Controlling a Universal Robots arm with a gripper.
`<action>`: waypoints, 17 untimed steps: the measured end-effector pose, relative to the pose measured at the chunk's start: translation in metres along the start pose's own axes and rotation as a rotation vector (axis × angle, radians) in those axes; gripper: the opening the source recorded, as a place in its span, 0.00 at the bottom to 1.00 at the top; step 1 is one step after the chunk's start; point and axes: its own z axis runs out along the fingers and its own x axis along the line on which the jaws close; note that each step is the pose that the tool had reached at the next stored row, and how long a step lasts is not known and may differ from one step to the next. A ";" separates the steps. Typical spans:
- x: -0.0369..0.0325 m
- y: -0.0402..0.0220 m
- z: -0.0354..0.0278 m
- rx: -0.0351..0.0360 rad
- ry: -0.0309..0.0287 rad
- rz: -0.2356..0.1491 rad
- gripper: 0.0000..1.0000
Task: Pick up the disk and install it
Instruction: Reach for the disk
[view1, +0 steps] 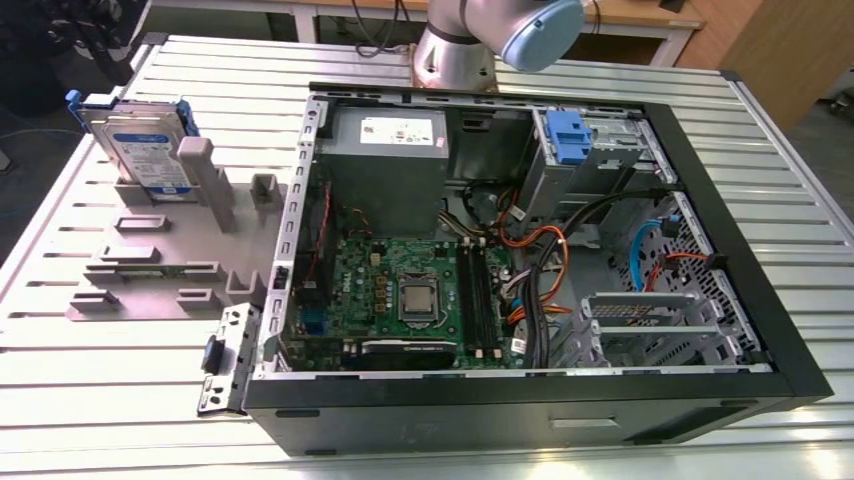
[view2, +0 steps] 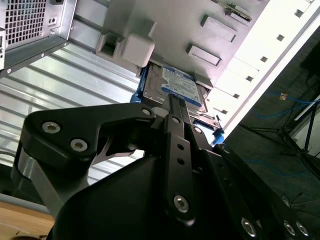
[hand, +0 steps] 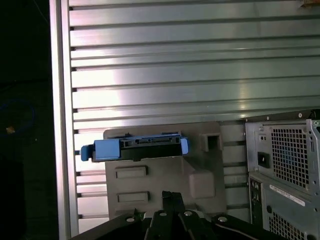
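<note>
The disk (view1: 140, 150) stands on edge in the grey slotted holder (view1: 147, 270) at the exterior view's left, a silver drive with a white-and-blue label and blue rails. In the second wrist view its labelled face (view2: 177, 90) shows just beyond my gripper (view2: 172, 98). In the first wrist view the disk (hand: 145, 148) is seen edge-on in the holder (hand: 160, 175), with my gripper (hand: 171, 195) a short way off it. The black fingers lie together with nothing between them. They do not touch the disk.
An open computer case (view1: 787, 330) lies on the slatted metal table (view1: 80, 390) to the holder's right, with motherboard, cables and power supply (view1: 387, 130) exposed. A blue latch (view1: 567, 135) sits at its far bay, and a metal drive cage (view1: 641, 320) at the near right. The arm's base (view1: 461, 50) stands behind the case.
</note>
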 end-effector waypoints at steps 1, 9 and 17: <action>0.0009 -0.0001 0.0000 0.0000 0.0000 0.000 0.11; 0.0019 -0.0002 0.0000 0.0000 -0.0001 0.000 0.11; 0.0027 0.0015 0.0001 -0.0001 -0.0001 0.000 0.11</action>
